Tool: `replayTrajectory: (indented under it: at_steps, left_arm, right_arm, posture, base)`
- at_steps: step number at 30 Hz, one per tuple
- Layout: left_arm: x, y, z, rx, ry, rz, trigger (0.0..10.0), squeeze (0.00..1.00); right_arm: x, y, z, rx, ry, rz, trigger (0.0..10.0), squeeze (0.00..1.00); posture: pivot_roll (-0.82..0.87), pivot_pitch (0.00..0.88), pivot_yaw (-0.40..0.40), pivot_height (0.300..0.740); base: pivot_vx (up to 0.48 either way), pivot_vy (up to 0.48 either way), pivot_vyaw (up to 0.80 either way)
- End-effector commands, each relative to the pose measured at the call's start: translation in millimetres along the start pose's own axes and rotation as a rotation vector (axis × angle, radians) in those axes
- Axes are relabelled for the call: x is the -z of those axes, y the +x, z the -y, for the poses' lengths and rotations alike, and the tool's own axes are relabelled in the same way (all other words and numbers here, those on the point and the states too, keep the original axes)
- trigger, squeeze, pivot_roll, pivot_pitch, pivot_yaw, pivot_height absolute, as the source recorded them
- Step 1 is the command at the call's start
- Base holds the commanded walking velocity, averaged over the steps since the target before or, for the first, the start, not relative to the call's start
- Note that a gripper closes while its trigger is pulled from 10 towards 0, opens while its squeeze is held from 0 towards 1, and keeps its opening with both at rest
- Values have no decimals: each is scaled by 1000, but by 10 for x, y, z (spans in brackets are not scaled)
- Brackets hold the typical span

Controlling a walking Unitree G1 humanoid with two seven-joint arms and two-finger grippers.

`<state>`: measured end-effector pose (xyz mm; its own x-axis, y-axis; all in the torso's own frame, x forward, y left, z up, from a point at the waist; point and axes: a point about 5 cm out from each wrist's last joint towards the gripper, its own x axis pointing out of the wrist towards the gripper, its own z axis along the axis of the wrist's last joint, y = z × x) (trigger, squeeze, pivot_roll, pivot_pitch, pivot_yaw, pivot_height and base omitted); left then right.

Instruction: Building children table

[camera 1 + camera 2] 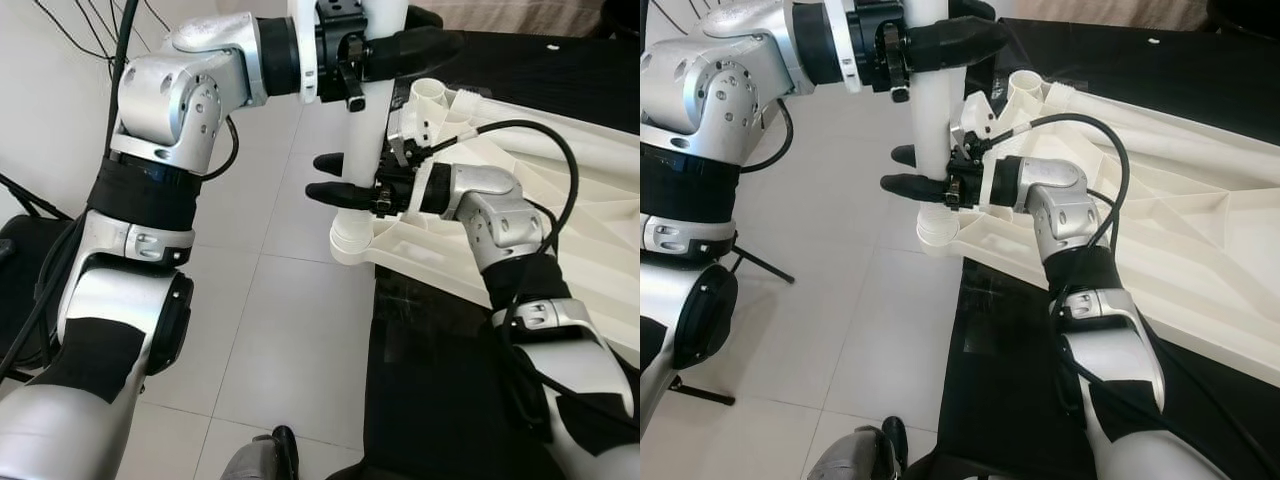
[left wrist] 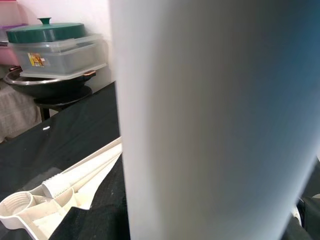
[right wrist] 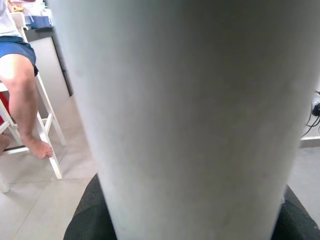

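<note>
A white table leg (image 1: 368,120) stands upright in the corner socket (image 1: 350,240) of an upturned white plastic tabletop (image 1: 560,190) lying on a black cloth. My left gripper (image 1: 400,45) is shut on the leg high up. My right gripper (image 1: 335,178) is shut on the same leg lower down, just above the socket. The leg (image 2: 210,120) stands close before the left wrist camera, and the leg (image 3: 185,115) does the same in the right wrist view. A second socket (image 1: 432,92) stands at the tabletop's far corner, and another white leg (image 2: 75,177) lies beside it.
Pale tiled floor (image 1: 270,330) lies to the left of the black cloth (image 1: 440,400). A person's bare leg (image 3: 25,95) rests on a white stool at some distance. A lidded container with a green lid (image 2: 50,45) sits on a dark stand further off.
</note>
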<state>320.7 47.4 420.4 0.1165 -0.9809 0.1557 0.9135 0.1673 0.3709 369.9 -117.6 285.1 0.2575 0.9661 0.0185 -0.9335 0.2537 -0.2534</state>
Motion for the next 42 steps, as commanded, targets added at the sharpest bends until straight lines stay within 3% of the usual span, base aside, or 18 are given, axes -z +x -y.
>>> replayTrajectory:
  at_steps: [1, 2, 3, 6, 7, 15, 16, 22, 24, 25, 26, 27, 28, 31, 37, 40, 42]
  left_arm:
    - [-29, 109, 107, 96, 2, 13, 0, 0]
    - [-31, 113, 112, 99, 5, 14, 0, 0]
    - [-37, 116, 109, 89, 26, 19, 1725, 0]
    - [-41, 117, 106, 82, 41, 23, 1725, 0]
    - [-51, 112, 105, 79, 52, 33, 10000, 1000]
    - [-77, 109, 72, 57, 35, 38, 10000, 1000]
    - [-82, 105, 102, 95, 23, 36, 10000, 0]
    - [-97, 90, 100, 90, 21, 41, 10000, 0]
    - [-77, 83, 103, 79, 12, 33, 10000, 0]
    - [-77, 83, 103, 79, 12, 33, 10000, 0]
    - [-68, 76, 96, 72, 9, 30, 10000, 0]
    - [-68, 76, 96, 72, 9, 30, 10000, 0]
    - [-38, 71, 87, 69, 6, 22, 10000, 0]
    - [-28, 76, 83, 68, 6, 19, 10000, 0]
    - [-68, 73, 71, 61, 21, 32, 10000, 0]
    - [-69, 54, 66, 55, 24, 29, 10000, 0]
    - [-53, 12, 77, 57, 24, 19, 10000, 0]
  right_arm:
    - [-60, 45, 24, 8, 9, 39, 0, 0]
    - [-56, 40, 27, 11, 8, 39, 0, 0]
    - [-50, 36, 32, 9, 7, 40, 0, 0]
    - [-45, 34, 35, 7, 7, 41, 0, 0]
    - [-40, 22, 44, 5, 5, 43, 0, 0]
    - [4, -97, 74, 74, 4, 41, 0, 0]
    - [45, -159, 74, 127, 9, 15, 0, 0]
    - [241, -291, -46, 321, 55, -81, 0, 0]
    - [510, -477, -194, 945, -19, -315, 0, 0]
    - [510, -477, -194, 945, -19, -315, 0, 0]
    - [616, -534, -424, 1076, 29, -360, 0, 0]
    - [616, -534, -424, 1076, 29, -360, 0, 0]
    - [685, -555, -594, 1110, 108, -342, 0, 0]
    - [682, -548, -597, 1101, 119, -325, 0, 0]
    - [544, -534, -449, 1147, 117, -274, 0, 0]
    - [483, -611, -393, 1181, 88, -276, 0, 0]
    - [408, -729, -381, 1265, 61, -292, 0, 0]
  posture:
    - [137, 256, 45, 740]
    - [137, 256, 45, 740]
    - [135, 254, 49, 740]
    - [135, 254, 49, 740]
    - [134, 253, 51, 740]
    - [132, 253, 51, 740]
    - [131, 254, 49, 740]
    - [131, 265, 26, 740]
    - [146, 258, 5, 740]
    - [146, 258, 5, 740]
    - [157, 263, 6, 740]
    - [157, 263, 6, 740]
    - [129, 246, 19, 740]
    - [129, 246, 19, 740]
    - [124, 230, 12, 740]
    - [124, 229, 12, 740]
    - [119, 221, 13, 740]
  base:
    - [0, 0, 0]
    - [0, 0, 0]
    - [0, 0, 0]
    - [0, 0, 0]
    - [0, 0, 0]
    - [0, 0, 0]
    - [0, 0, 0]
    - [0, 0, 0]
    - [0, 0, 0]
    - [0, 0, 0]
    - [0, 0, 0]
    - [0, 0, 0]
    - [0, 0, 0]
    - [0, 0, 0]
    - [0, 0, 0]
    - [0, 0, 0]
    - [0, 0, 0]
